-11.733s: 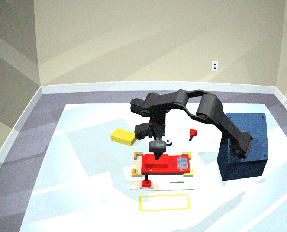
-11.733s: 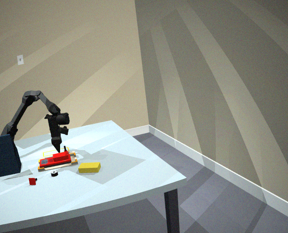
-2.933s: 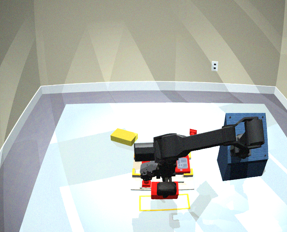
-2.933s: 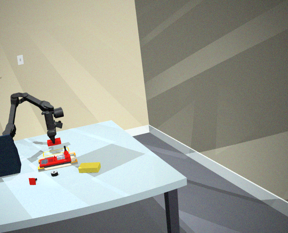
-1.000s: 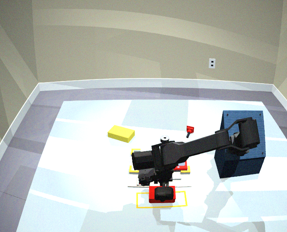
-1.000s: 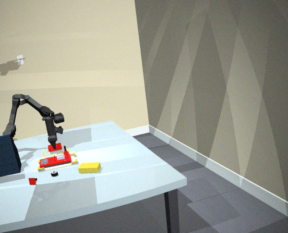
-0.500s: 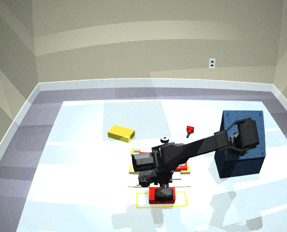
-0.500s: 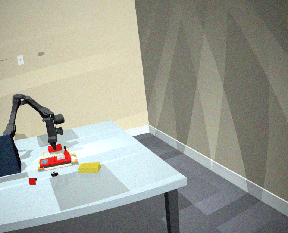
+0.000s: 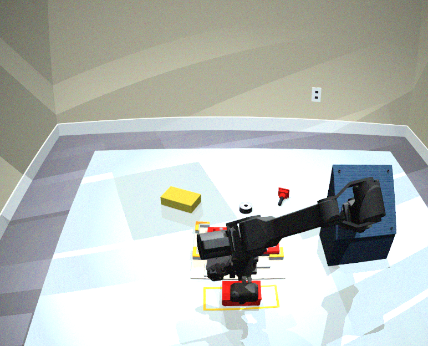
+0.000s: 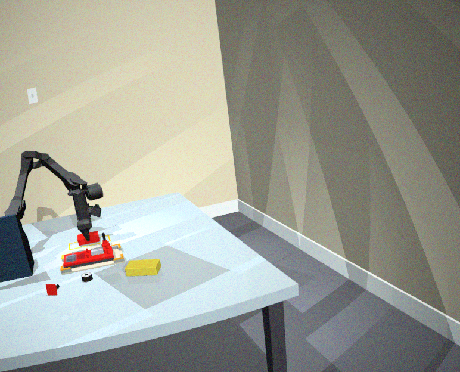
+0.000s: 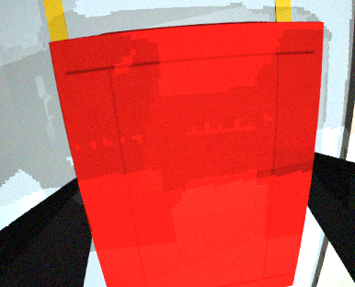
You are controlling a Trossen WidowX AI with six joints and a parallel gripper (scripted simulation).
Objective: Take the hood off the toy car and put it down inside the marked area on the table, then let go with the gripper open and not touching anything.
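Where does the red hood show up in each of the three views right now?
Top: the hood lies low and centre, inside the yellow marked outline, partly under the end effector.
Exterior: the hood is at far left, beyond the toy car, under the arm's tip.
Wrist: the hood fills the middle of the picture.
Shared landmark: the yellow outline.
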